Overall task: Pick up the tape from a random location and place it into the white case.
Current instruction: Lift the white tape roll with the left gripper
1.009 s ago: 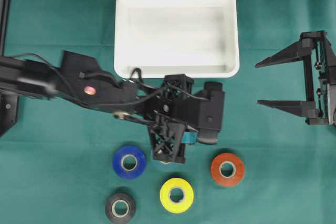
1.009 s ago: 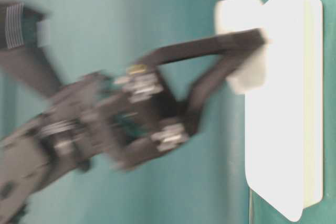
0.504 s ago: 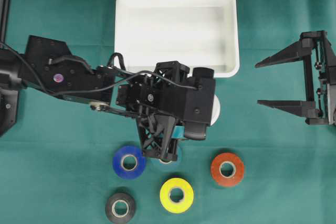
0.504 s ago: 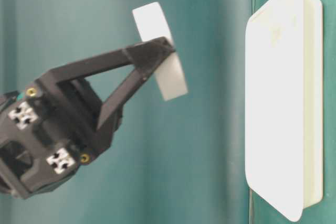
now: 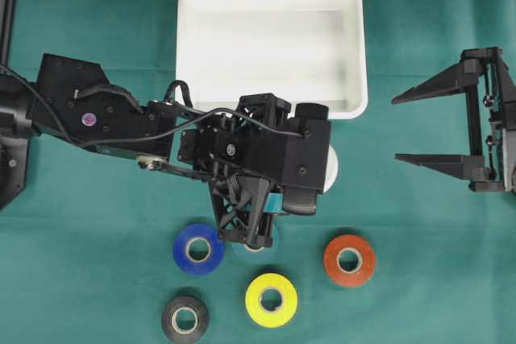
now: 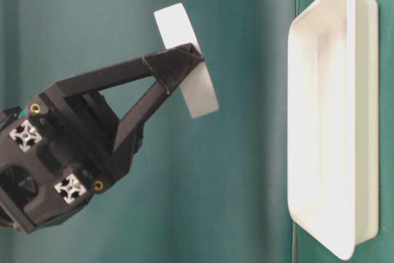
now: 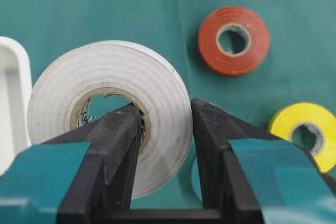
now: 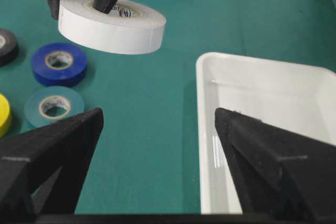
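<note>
The left gripper [image 7: 165, 129] was clenched on a white tape roll [image 7: 113, 106], 1 matte black finger [image 7: 113, 145] through the cardboard-lined core and the other pressed against the outer wall. The roll's flat face showed fine concentric winding lines, and its side band was smooth and plain. It hung in the air above the green cloth [image 5: 419, 279], clear of the surface in the right wrist view, lying near level there [image 8: 111, 22]. In the table-level view the roll [image 6: 188, 60] sat well apart from the white case [image 6: 345, 121].

The white case [image 5: 270, 50] was a shallow rectangular tray of glossy plastic with rounded corners and a raised rim; in the overhead view the gripper's body stood just in front of its near edge.

On the cloth lay 5 more rolls, all flat: blue [image 5: 198, 249], black [image 5: 185, 319], yellow [image 5: 271, 300], orange-red [image 5: 349, 259], and a teal one [image 8: 54, 106] seen beside the blue in the right wrist view.

The right gripper [image 5: 439, 126] stood off to the side with its tapered black fingers spread wide, grasping nothing.
</note>
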You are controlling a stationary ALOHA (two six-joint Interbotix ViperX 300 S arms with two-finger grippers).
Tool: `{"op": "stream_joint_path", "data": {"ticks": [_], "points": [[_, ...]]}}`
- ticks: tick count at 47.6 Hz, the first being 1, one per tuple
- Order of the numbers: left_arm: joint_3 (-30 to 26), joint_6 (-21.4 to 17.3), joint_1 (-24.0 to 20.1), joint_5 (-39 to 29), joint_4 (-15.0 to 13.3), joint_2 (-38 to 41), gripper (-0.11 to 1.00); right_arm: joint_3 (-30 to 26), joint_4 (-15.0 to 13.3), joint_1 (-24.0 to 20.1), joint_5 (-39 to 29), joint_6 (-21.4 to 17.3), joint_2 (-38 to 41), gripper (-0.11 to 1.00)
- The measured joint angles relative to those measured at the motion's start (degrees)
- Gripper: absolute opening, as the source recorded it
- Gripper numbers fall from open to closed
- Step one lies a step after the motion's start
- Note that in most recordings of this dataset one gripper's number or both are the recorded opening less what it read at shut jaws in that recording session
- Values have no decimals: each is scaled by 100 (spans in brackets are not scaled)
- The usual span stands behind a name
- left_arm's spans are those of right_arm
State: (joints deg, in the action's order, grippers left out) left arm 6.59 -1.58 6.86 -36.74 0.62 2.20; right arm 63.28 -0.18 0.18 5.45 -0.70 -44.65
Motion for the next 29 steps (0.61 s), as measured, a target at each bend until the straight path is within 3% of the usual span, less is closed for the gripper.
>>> {"op": "stream_joint_path", "data": {"ticks": [29], "points": [[185,0,0,0,0,-141,26,0,0,0,0,0,0,90]]}}
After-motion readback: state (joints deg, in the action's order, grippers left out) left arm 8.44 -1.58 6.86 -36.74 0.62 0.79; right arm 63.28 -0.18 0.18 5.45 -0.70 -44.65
